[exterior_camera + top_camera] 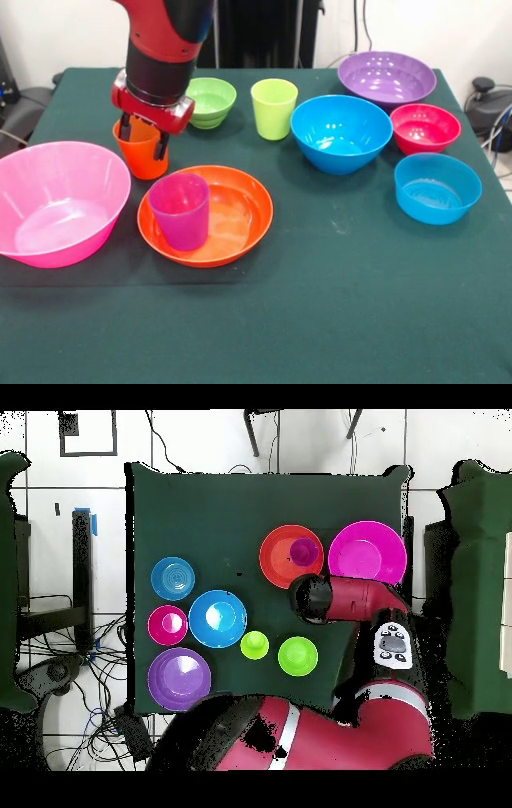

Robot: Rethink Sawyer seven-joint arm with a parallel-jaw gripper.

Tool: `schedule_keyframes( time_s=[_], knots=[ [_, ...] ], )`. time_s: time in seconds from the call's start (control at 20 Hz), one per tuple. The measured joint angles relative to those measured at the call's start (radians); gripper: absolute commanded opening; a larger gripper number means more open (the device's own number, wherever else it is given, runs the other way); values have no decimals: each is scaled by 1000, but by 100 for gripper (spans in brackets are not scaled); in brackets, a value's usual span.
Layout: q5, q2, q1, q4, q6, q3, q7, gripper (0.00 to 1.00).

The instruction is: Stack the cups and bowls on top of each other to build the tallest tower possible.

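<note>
Red arm's hand (143, 138) reaches down, fingers straddling the orange cup (141, 154).

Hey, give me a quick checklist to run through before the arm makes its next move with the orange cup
1. Gripper lined up on the glossy orange plastic cup: ok, its fingers straddle the rim.
2. Fingers closed firmly on the cup: cannot tell.
3. Orange cup upright on the table: ok.
4. Purple plastic cup seated upright inside the shallow orange plastic bowl: ok.
5. Neighbours clear of a straight lift: ok, the big pink plastic bowl and small green plastic bowl stand apart from the cup.
6. Tower begun: not ok, only that one cup sits in a bowl; the rest are separate.
</note>
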Motion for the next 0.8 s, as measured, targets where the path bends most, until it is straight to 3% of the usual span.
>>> schedule_keyframes(
  time_s=[0.75,0.8],
  knots=[
    [0,27,-38,61,0,54,0,100],
    [0,27,-42,66,0,60,0,0]
  ],
)
